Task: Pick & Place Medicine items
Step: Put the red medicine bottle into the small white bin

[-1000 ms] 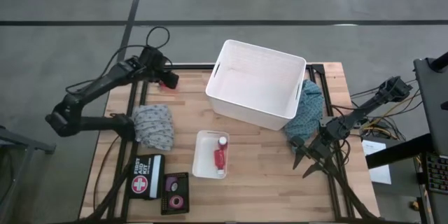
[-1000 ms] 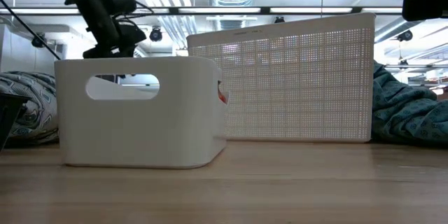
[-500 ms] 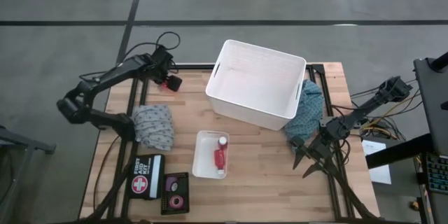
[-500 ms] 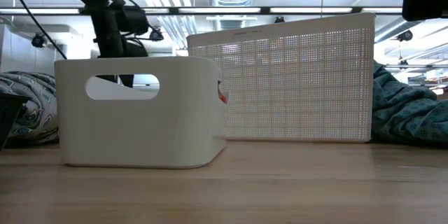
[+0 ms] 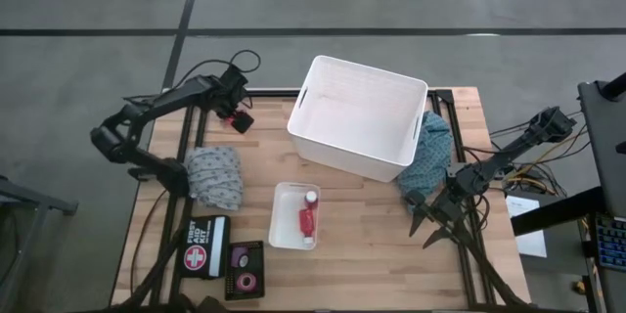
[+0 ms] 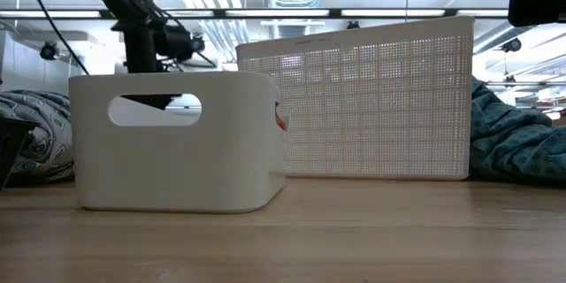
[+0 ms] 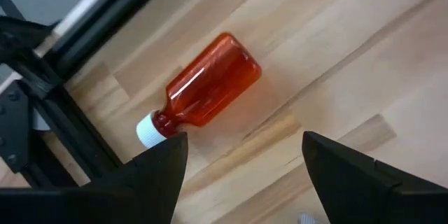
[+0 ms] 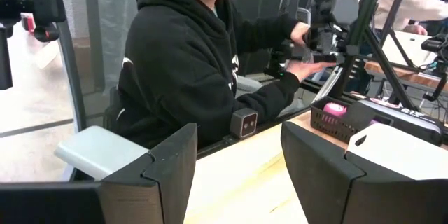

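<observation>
A red bottle (image 7: 210, 87) with a white cap (image 7: 147, 131) lies on its side on the wood at the table's far left corner (image 5: 231, 117). My left gripper (image 7: 241, 161) hangs open right above it, pointing steeply down, with its fingers not quite lined up over the bottle and touching nothing. A second red bottle (image 5: 307, 218) lies in the small white bin (image 5: 280, 225) at the table's middle. Pink and dark tape rolls (image 5: 245, 272) sit in a black tray near the front edge. My right gripper (image 5: 430, 223) waits open at the right edge.
The big white basket (image 5: 360, 115) stands at the far middle with a teal cloth (image 5: 431, 152) beside it. A grey patterned cloth (image 5: 216, 175) and a first aid kit (image 5: 204, 246) lie on the left. Beyond the table, a person in a black hoodie (image 8: 189, 63) sits.
My left gripper has sunk toward the red bottle at the far left corner and tipped to point more steeply down, while the arm's elbow swung in toward the table. The bottle has stayed where it lay.
</observation>
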